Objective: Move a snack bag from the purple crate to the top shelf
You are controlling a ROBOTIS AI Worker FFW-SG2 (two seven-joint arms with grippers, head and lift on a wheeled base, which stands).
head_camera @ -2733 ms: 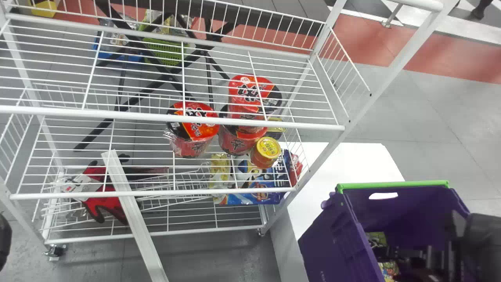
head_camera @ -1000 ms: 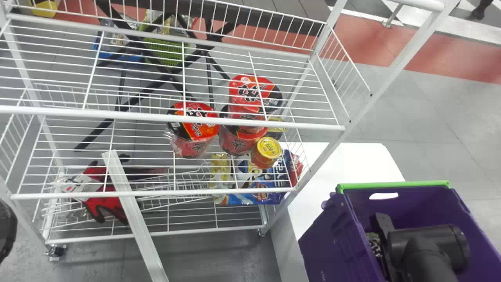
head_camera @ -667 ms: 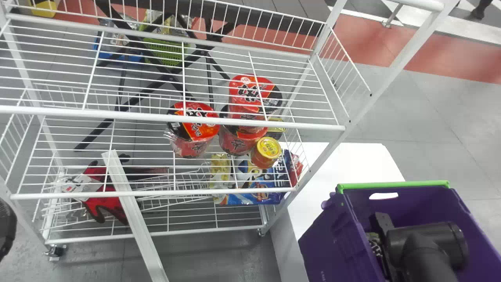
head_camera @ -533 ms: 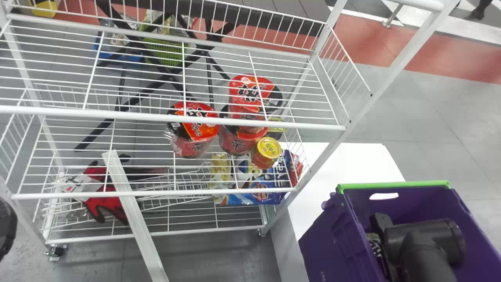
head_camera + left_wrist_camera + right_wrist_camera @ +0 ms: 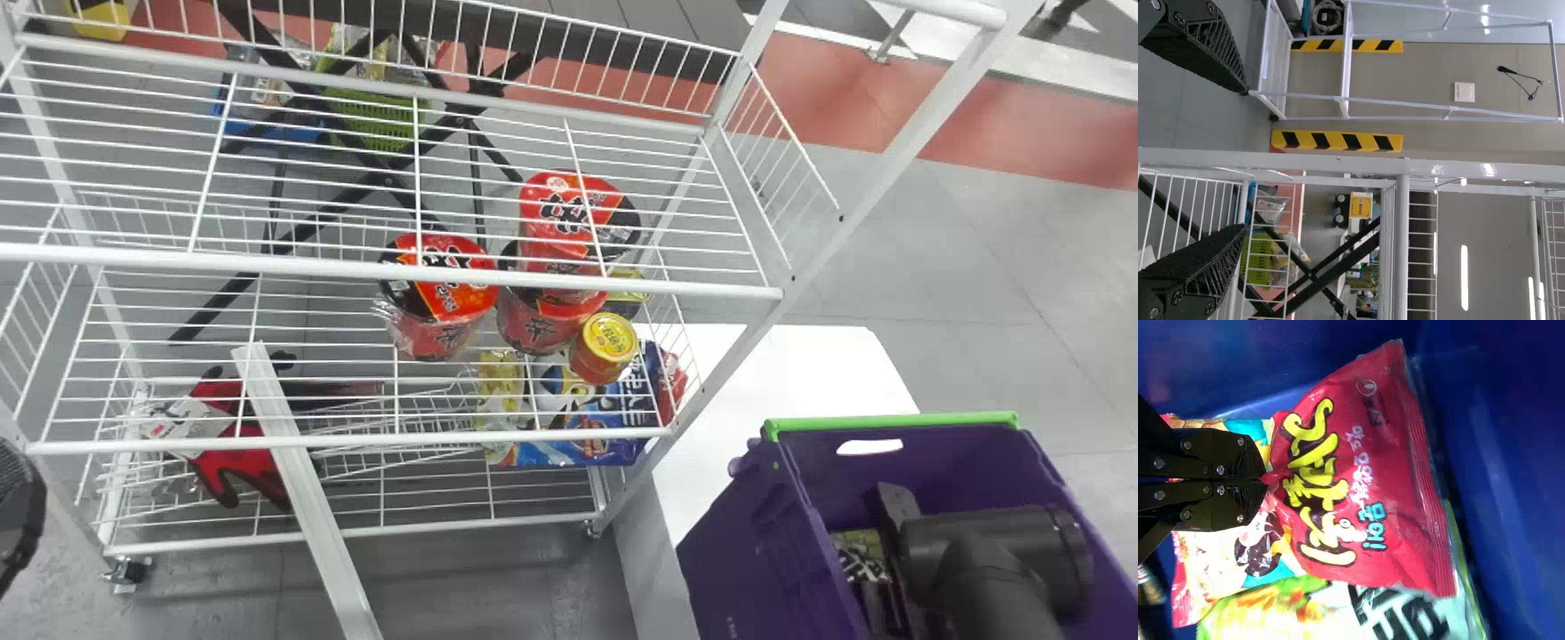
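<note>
Right gripper [image 5: 1263,481] has just been shifted a touch toward the crate's [image 5: 742,551] right side, clamped on the red bag's [image 5: 1371,487] edge. Bag's held inside the crate, so seemingly it's been grabbed, just not lifted out.
</note>
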